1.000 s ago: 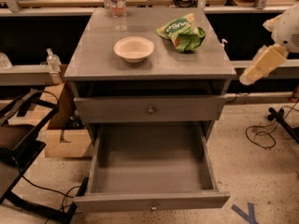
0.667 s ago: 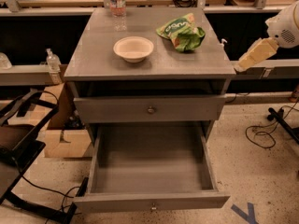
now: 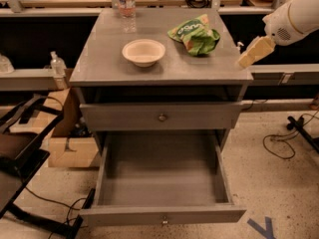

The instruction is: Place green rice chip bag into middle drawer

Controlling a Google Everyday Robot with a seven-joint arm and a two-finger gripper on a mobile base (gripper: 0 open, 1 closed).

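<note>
The green rice chip bag [image 3: 195, 34] lies crinkled on the grey cabinet top [image 3: 104, 59], at its back right. The middle drawer [image 3: 162, 176] is pulled wide open below and shows an empty grey inside, with its small knob on the front panel. My gripper [image 3: 253, 53] hangs at the right edge of the cabinet top, a little right of and below the bag, not touching it. The white arm reaches in from the upper right.
A cream round bowl [image 3: 143, 52] sits mid-top, left of the bag. A clear water bottle [image 3: 127, 4] stands at the back. The upper knobbed drawer front [image 3: 162, 116] is closed. A cardboard box [image 3: 70, 148] and black chair frame [image 3: 22, 148] stand left; cables lie on the floor right.
My gripper has moved to the left, from beside the cabinet's right side to the right edge of its top, nearer the bag. Nothing else has moved.
</note>
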